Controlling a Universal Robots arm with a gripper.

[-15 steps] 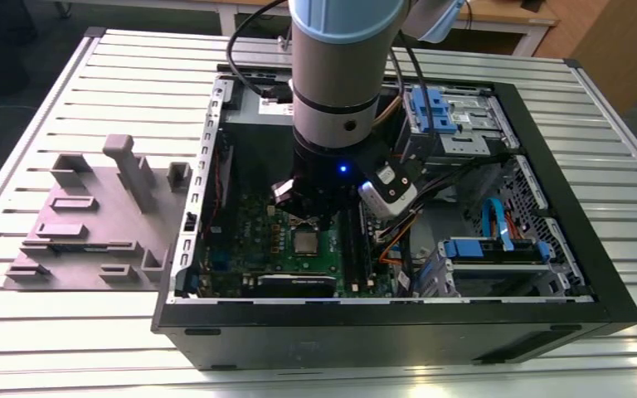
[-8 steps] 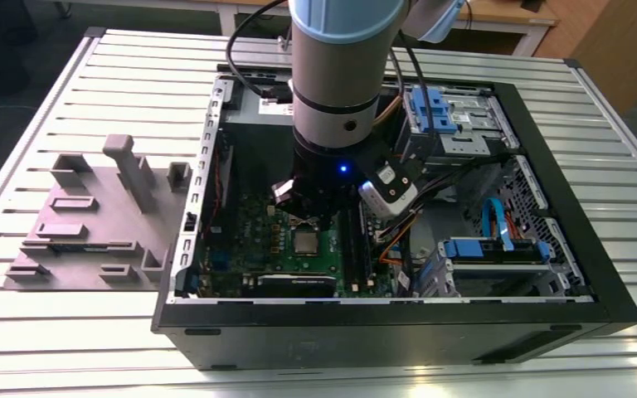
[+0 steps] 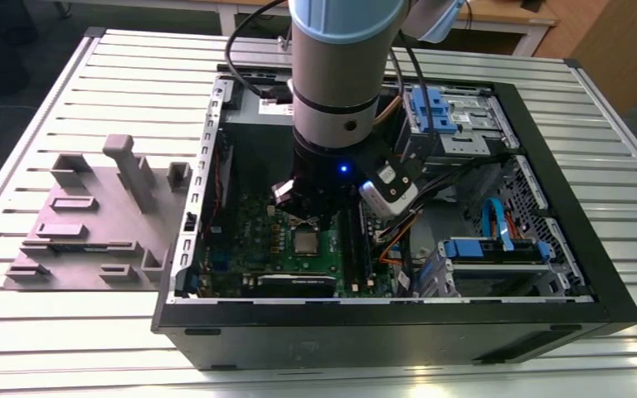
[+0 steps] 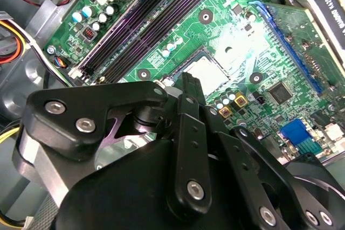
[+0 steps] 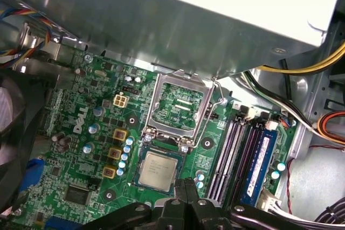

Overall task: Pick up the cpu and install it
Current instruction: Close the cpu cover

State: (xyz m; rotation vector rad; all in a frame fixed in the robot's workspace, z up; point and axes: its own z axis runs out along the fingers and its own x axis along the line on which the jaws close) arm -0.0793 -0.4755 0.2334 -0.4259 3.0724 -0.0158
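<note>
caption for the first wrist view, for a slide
The cpu sits on the motherboard beside the open metal frame, gripper close by.

Raised socket frame (image 5: 152, 106) and memory slots (image 5: 229, 152) close beside the cpu (image 5: 158, 169).

White lettering, a maker's mark, stands on the green motherboard (image 5: 54, 111) beside the capacitors in the first wrist view. The cpu (image 5: 158, 169) bears fine grey print on its metal top — too small to read — as does the white label (image 4: 330, 5) on a card in the second wrist view.
</note>
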